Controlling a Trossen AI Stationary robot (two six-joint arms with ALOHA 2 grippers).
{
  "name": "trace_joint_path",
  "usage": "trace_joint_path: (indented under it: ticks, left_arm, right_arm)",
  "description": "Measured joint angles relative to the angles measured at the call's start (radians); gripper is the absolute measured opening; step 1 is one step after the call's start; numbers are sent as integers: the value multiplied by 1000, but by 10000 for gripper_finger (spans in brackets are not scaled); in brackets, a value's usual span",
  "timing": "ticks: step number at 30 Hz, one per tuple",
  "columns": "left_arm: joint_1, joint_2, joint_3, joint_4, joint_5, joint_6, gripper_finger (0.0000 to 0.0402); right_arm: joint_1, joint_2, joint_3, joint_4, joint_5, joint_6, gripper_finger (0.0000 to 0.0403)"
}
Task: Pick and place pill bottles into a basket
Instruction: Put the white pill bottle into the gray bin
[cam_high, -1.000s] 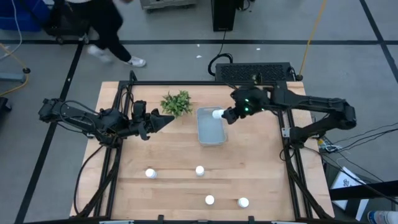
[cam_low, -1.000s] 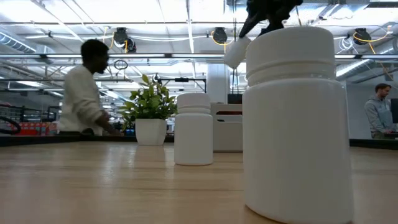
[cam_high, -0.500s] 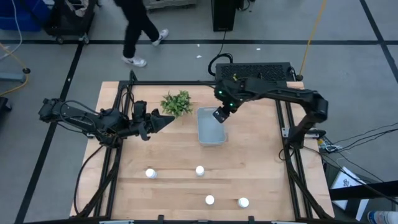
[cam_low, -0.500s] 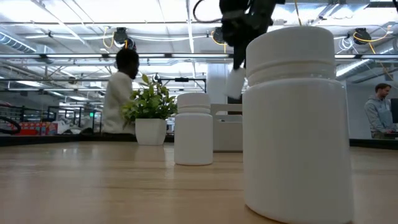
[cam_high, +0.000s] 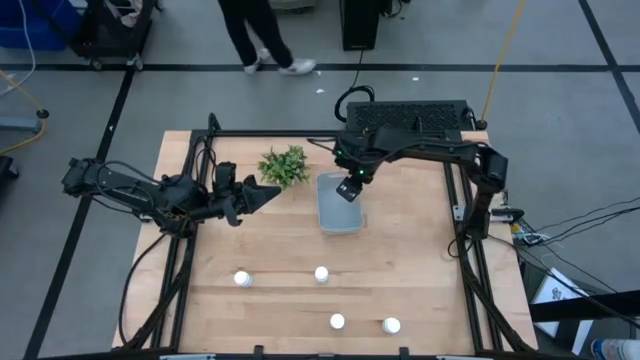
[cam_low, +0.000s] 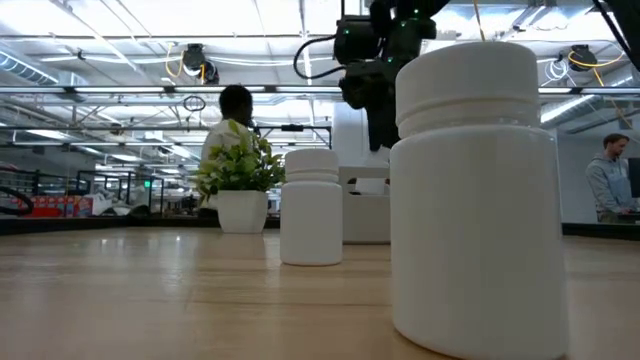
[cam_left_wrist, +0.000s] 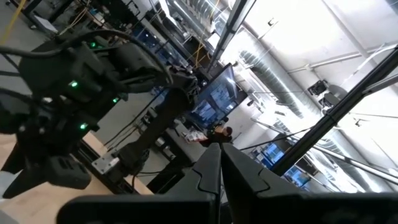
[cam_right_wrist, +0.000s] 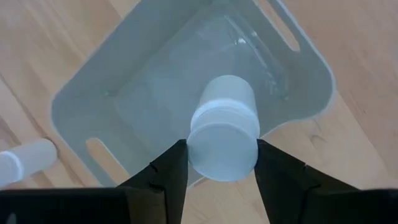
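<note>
My right gripper (cam_high: 347, 188) (cam_right_wrist: 222, 167) is shut on a white pill bottle (cam_right_wrist: 224, 127) above the far end of the pale blue-grey basket (cam_high: 340, 212) (cam_right_wrist: 112, 106). Several other pill bottles stand upright on their bases on the near part of the table (cam_high: 242, 279) (cam_high: 321, 274) (cam_high: 337, 321) (cam_high: 391, 325); two of them show in the low view (cam_low: 475, 190) (cam_low: 311, 205). My left gripper (cam_high: 272, 192) (cam_left_wrist: 221, 168) is shut and empty, held level left of the basket, near the plant (cam_high: 285, 165). My right gripper pinches the bottle's cap end (cam_right_wrist: 222, 152) between its two fingers (cam_right_wrist: 171, 171), one on either side. The fingers come from above, pointing down. The bottle hangs below them, its other end (cam_right_wrist: 229, 93) toward the basket's floor, clear of the basket.
A green potted plant (cam_low: 240, 180) stands just left of the basket's far end. A black box (cam_high: 405, 115) sits at the table's far edge. People (cam_high: 262, 35) (cam_low: 605, 185) are in the room beyond the table. Bare wood lies between the basket and the near bottles.
My right gripper has swung from the basket's right rim toward the table's left and down, over the basket's far end. It has tipped from a slant to pointing down, so the held bottle now hangs below it. A person has walked past behind the table.
</note>
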Motion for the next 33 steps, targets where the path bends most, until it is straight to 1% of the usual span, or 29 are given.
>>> trace_joint_path:
  ticks: [7,10,14,22,29,33]
  left_arm:
    - [0,0,0,-24,0,4,19]
    - [0,0,0,-28,0,4,19]
    - [0,0,0,-43,-2,4,19]
    - [0,0,0,-51,-4,4,19]
    - [0,0,0,-52,-4,3,19]
    - [0,0,0,-52,-3,2,19]
  right_arm:
    - [-4,35,0,29,1,-51,151]
    - [-5,55,0,18,-21,-62,151]
    - [2,88,20,-47,-31,-88,151]
    - [30,149,131,-115,-29,-135,151]
    - [36,184,132,-149,-28,-151,151]
    - [51,183,132,-147,-28,-160,151]
